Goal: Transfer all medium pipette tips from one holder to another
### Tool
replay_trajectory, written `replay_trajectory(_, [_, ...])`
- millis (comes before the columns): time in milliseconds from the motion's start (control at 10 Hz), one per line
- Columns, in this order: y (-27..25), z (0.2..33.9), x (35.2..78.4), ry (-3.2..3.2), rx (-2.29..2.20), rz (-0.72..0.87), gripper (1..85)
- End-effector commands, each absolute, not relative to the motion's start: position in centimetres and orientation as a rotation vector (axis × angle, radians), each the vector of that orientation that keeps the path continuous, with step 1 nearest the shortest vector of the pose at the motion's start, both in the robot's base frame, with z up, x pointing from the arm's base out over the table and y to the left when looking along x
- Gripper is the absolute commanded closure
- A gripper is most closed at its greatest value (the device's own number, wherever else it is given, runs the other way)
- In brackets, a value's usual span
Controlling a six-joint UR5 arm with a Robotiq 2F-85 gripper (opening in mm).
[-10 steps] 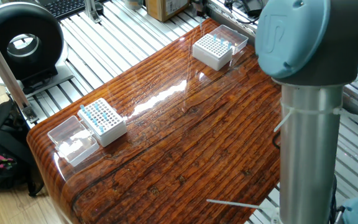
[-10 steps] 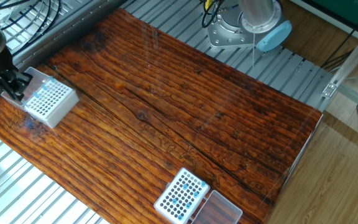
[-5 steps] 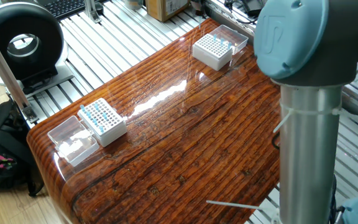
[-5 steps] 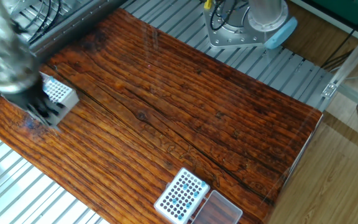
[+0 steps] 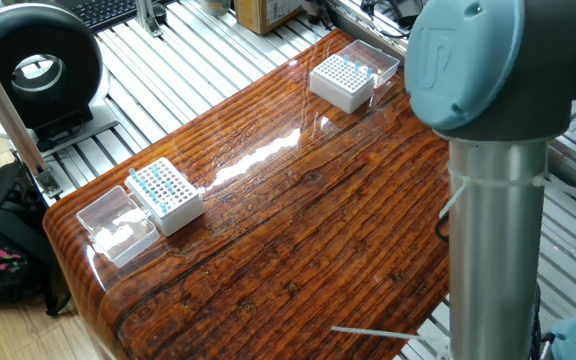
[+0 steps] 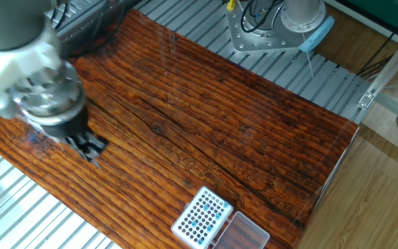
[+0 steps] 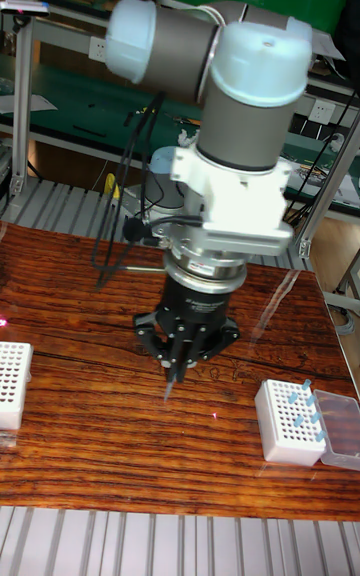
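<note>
My gripper (image 7: 175,362) hangs over the middle of the wooden table, fingers shut on a slender medium pipette tip (image 7: 169,388) that points down. In the other fixed view the gripper (image 6: 92,148) is blurred and its wrist hides the left holder. A white holder (image 6: 202,216) with several blue-topped tips stands near the front edge. In the tall view that holder (image 7: 290,422) is at the right and the other holder (image 7: 11,384) at the left edge. One fixed view shows both holders (image 5: 165,193) (image 5: 343,81), but the gripper is out of view.
A clear lid (image 5: 118,226) lies beside the near holder and another lid (image 5: 380,57) beside the far one. The grey arm column (image 5: 493,220) fills the right of that view. The arm's base (image 6: 264,34) sits on the slatted frame behind the table (image 6: 220,117).
The gripper has left the left holder and swung out over the table toward its middle, now hiding that holder in the other fixed view. Both holders have stayed put.
</note>
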State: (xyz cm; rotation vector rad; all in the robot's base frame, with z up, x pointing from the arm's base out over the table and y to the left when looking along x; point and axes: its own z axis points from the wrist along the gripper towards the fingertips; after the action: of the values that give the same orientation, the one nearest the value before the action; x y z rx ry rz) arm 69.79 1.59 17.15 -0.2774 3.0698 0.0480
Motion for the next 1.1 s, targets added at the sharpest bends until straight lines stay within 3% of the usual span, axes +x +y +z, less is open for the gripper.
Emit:
replay_trajectory(0, [0.4, 17.3, 70.1, 2.995, -0.665, -0.12, 84.3])
replay_trajectory(100, [0.6, 17.4, 70.9, 2.935, -0.781, -0.128, 84.3])
replay_trajectory(300, [2.7, 15.9, 68.9, 2.925, -0.765, 0.015, 84.3])
replay_trajectory(600, [11.8, 16.8, 65.8, 2.987, -0.506, 0.126, 84.3])
replay_trajectory(900, [17.5, 15.3, 63.8, 3.004, -0.296, 0.212, 84.3])
replay_trajectory(1000, [17.7, 14.5, 63.6, 2.998, -0.276, 0.164, 84.3])
